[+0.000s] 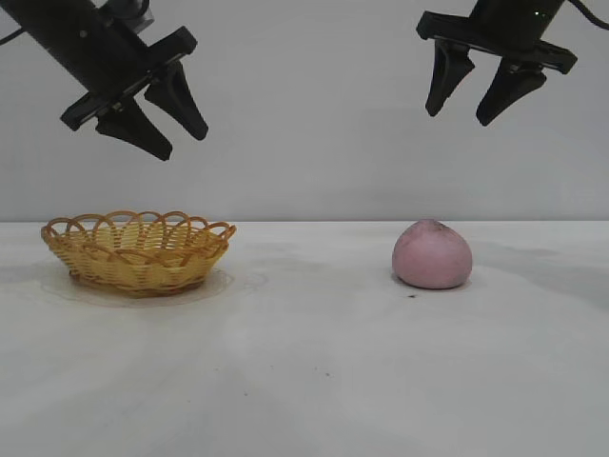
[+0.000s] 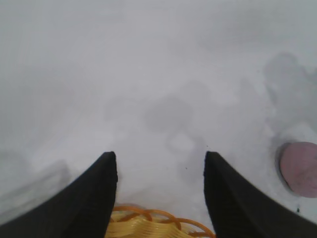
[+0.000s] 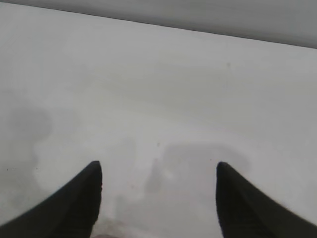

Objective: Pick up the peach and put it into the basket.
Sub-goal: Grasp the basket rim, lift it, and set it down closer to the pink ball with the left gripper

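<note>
The dusty-pink peach [image 1: 433,254] rests on the white table at the right of centre. At the left sits the yellow-orange wicker basket [image 1: 139,249], with nothing showing inside it. My right gripper [image 1: 461,114] hangs open high above the peach, a little to its right, with nothing between its fingers. High over the basket, my left gripper [image 1: 187,146] is tilted and also open and empty. The left wrist view has the basket's looped rim [image 2: 158,224] between the fingers and the peach [image 2: 300,167] far off at the edge. In the right wrist view the open gripper [image 3: 159,169] frames bare table.
The white table [image 1: 304,362] runs wide and bare between basket and peach and in front of both. A plain grey wall [image 1: 304,143] stands behind. Faint stains mark the tabletop [image 3: 198,163].
</note>
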Robot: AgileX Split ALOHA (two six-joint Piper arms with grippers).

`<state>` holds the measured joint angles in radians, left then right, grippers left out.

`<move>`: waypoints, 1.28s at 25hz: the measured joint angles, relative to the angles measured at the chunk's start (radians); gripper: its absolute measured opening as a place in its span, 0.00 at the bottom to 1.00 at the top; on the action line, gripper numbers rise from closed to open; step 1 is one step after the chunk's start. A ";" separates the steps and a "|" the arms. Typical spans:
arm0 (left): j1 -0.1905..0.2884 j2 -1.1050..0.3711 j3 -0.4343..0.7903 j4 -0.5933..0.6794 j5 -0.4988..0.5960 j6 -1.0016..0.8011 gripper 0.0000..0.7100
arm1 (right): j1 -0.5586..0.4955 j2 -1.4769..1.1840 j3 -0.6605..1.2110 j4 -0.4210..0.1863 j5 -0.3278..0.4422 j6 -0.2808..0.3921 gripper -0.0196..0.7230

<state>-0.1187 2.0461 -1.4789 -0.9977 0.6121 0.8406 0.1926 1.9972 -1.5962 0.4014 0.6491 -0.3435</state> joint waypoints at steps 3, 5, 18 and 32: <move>0.000 0.000 0.000 0.000 0.000 0.000 0.49 | 0.000 0.000 0.000 0.000 0.000 -0.002 0.60; 0.000 0.000 0.000 0.000 0.002 0.000 0.49 | 0.000 0.000 0.000 0.000 0.000 -0.004 0.60; 0.008 0.000 -0.010 0.026 0.046 0.002 0.49 | 0.000 0.000 0.000 0.000 0.011 -0.006 0.60; 0.030 -0.011 -0.429 0.703 0.591 -0.366 0.49 | 0.000 0.000 0.000 0.000 0.026 -0.009 0.60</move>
<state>-0.0887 2.0347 -1.9080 -0.2947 1.2034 0.4751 0.1926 1.9972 -1.5962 0.4014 0.6752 -0.3527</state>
